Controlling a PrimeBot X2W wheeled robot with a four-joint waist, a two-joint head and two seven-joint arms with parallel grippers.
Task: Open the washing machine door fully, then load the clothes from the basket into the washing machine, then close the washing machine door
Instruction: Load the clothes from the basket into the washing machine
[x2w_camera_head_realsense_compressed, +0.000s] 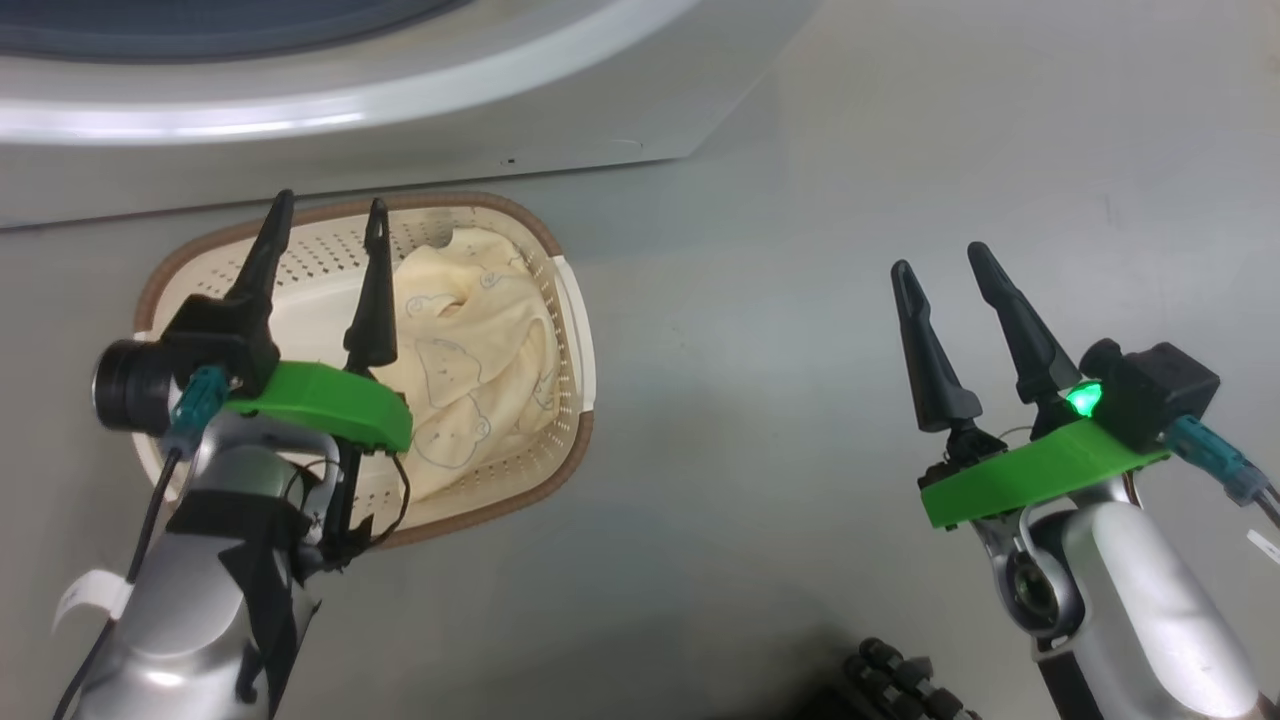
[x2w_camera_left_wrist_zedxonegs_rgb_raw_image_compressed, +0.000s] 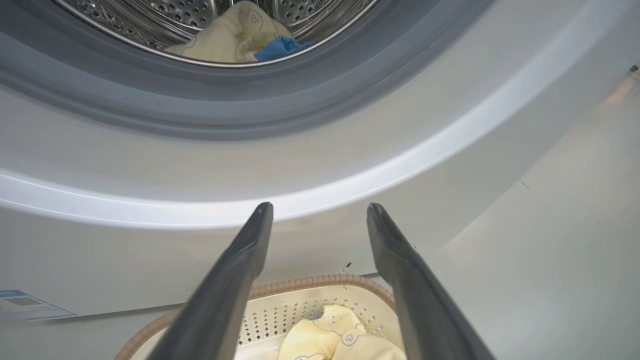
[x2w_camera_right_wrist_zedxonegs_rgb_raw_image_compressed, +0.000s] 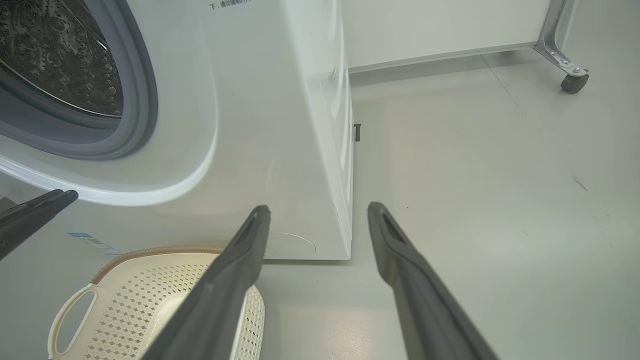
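glossy white washing machine (x2w_camera_right_wrist_zedxonegs_rgb_raw_image_compressed: 280, 125), perforated steel drum (x2w_camera_left_wrist_zedxonegs_rgb_raw_image_compressed: 165, 15), plastic basket (x2w_camera_head_realsense_compressed: 560, 300) w/ woven-look rim, soft cloth clothes (x2w_camera_head_realsense_compressed: 470, 370)

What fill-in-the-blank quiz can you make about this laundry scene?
The left gripper hovers above the basket with its fingers ____.
The clothes in the basket are pale ____.
Inside the drum of the washing machine, one garment shows a bright ____ patch.
The right gripper hangs over bare ____.
Missing words: open, yellow, blue, floor.
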